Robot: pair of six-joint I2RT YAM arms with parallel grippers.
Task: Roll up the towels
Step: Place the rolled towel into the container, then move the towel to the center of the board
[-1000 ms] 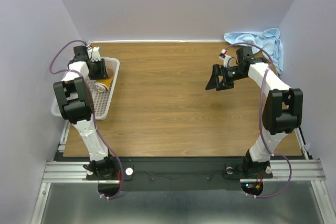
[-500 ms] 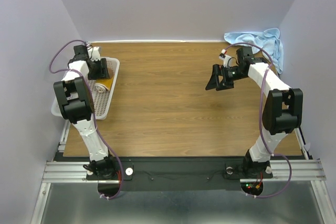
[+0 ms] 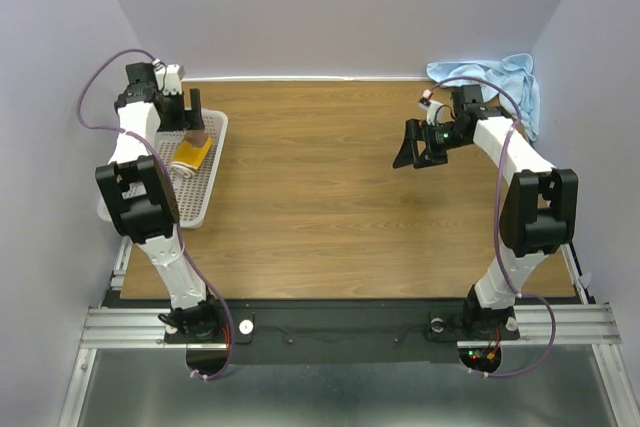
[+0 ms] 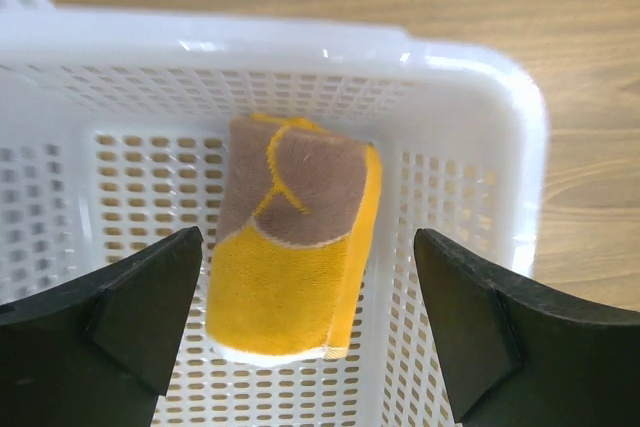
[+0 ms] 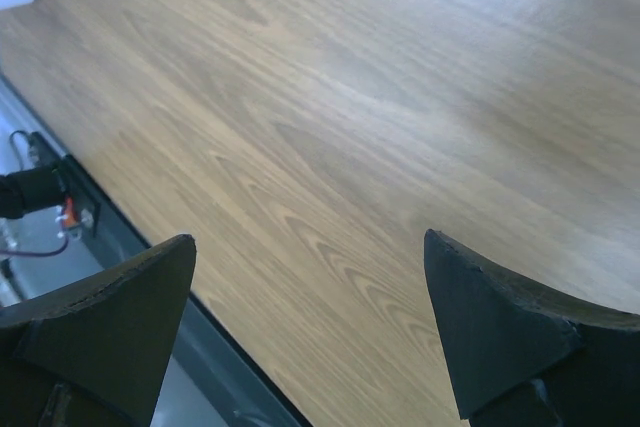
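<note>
The left arm reaches far back over the basket (image 4: 480, 97). The left gripper (image 4: 305, 242) points down, wide open and empty, above the rolled yellow towel (image 4: 285, 297), which lies in the basket. The right arm bends inward, and the right gripper (image 3: 418, 147) hangs wide open and empty over the table (image 3: 320, 207). The blue towel (image 3: 495, 82) lies crumpled in the far right corner.

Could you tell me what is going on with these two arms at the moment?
The left gripper hangs open over the white basket, where the yellow towel lies rolled up. The right gripper is open above the wooden table, holding nothing. The blue towel sits crumpled at the far right corner, not yet rolled.
</note>
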